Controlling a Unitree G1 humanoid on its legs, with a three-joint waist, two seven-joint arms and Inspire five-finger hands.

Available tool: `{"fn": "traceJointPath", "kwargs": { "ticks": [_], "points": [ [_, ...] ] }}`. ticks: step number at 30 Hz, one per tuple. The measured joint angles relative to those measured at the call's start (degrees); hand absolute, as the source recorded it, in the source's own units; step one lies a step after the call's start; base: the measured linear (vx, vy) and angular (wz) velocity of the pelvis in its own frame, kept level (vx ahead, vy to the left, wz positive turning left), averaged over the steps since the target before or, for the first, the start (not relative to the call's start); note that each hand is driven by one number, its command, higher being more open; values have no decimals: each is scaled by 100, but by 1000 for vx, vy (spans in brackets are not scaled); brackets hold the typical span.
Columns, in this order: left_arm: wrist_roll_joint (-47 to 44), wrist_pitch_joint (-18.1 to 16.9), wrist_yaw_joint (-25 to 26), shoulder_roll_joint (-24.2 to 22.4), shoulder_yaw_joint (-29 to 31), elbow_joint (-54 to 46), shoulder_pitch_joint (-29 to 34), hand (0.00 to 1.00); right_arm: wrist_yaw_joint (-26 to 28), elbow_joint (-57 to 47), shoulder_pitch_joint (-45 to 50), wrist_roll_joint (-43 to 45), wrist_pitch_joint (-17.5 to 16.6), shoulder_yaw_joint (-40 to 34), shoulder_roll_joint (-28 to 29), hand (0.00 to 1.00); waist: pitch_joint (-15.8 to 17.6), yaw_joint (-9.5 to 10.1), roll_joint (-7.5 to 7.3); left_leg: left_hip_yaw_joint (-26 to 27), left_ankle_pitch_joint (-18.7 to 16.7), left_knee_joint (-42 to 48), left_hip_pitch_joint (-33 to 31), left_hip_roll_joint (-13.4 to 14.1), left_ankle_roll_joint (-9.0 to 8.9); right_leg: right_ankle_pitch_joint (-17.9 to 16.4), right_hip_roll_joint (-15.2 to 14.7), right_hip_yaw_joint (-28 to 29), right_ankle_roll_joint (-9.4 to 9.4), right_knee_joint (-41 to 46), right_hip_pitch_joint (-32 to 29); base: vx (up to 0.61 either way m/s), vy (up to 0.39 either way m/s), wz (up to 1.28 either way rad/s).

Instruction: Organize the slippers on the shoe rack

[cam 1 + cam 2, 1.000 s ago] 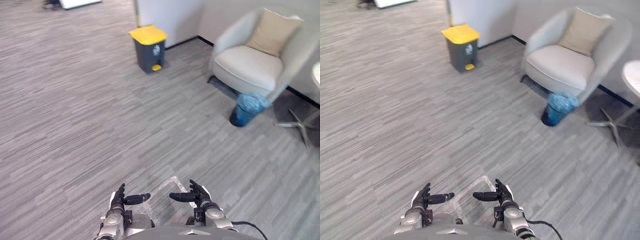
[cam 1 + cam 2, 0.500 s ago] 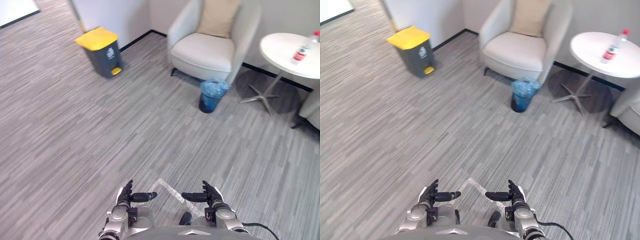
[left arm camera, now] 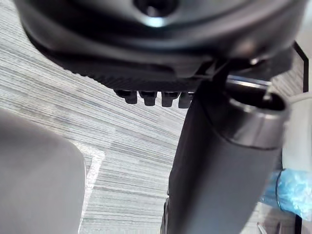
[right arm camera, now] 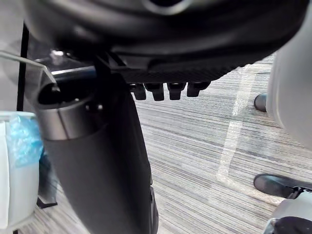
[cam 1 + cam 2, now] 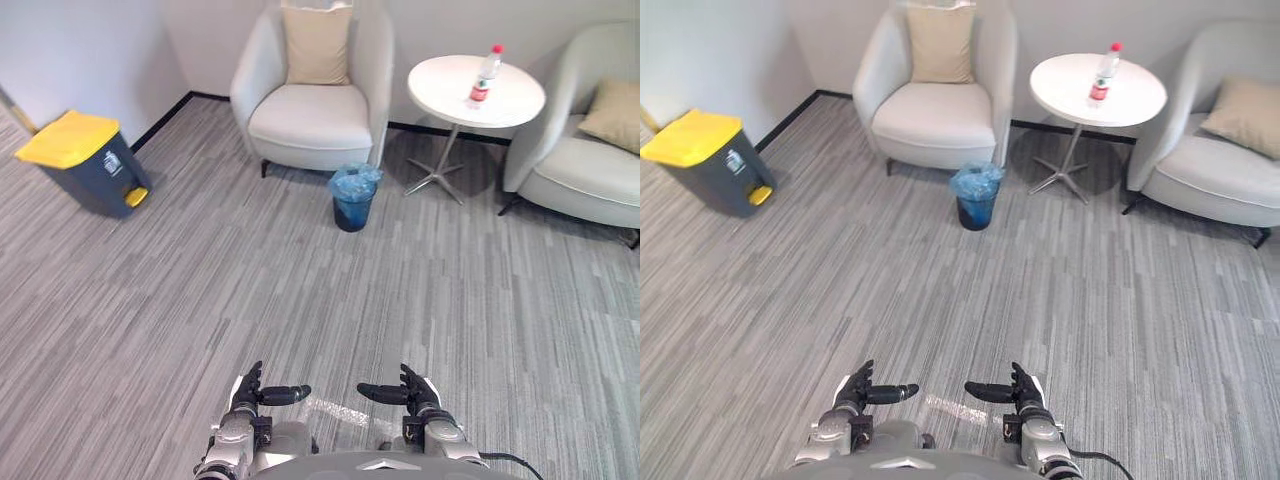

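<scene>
Silver-grey arms [image 5: 230, 442] end in rounded metal wrists; the left hand [image 5: 245, 392] and right hand [image 5: 412, 390] are matte black; each thumb [image 3: 219, 170] is a thick dark cylinder with a bright steel band; the fingertips [image 4: 158, 91] are blunt and black.

- The head camera has been turned: the yellow-lidded bin [image 5: 75, 160] is now seen at far left.
- A round table [image 5: 440, 92], a bottle [image 5: 484, 77] and a second armchair [image 5: 580, 150] have been brought fully into view.

Left hand [image 5: 245, 394] and right hand [image 5: 416, 392] hang low side by side, fingers relaxed, thumbs pointing toward each other.
</scene>
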Motion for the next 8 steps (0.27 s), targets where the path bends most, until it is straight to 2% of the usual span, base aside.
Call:
{"fn": "traceJointPath", "kwargs": {
  "ticks": [4, 8],
  "points": [
    [-3, -2, -26, 10, 11, 74, -1, 100, -9, 183, -57, 0, -6, -15, -82, 100, -60, -67, -78, 18, 25, -228, 69, -2, 52, 62, -20, -143, 45, -75, -30, -12, -8, -8],
    [-4, -1, -32, -8, 35, 86, 58, 100, -3, 342, -54, 2, -6, -257, -155, 100, -169, -91, -20, 23, 118, -354, 69, -1, 72, 322, -7, -219, 75, -482, 95, -16, -9, -1]
  ]
}}
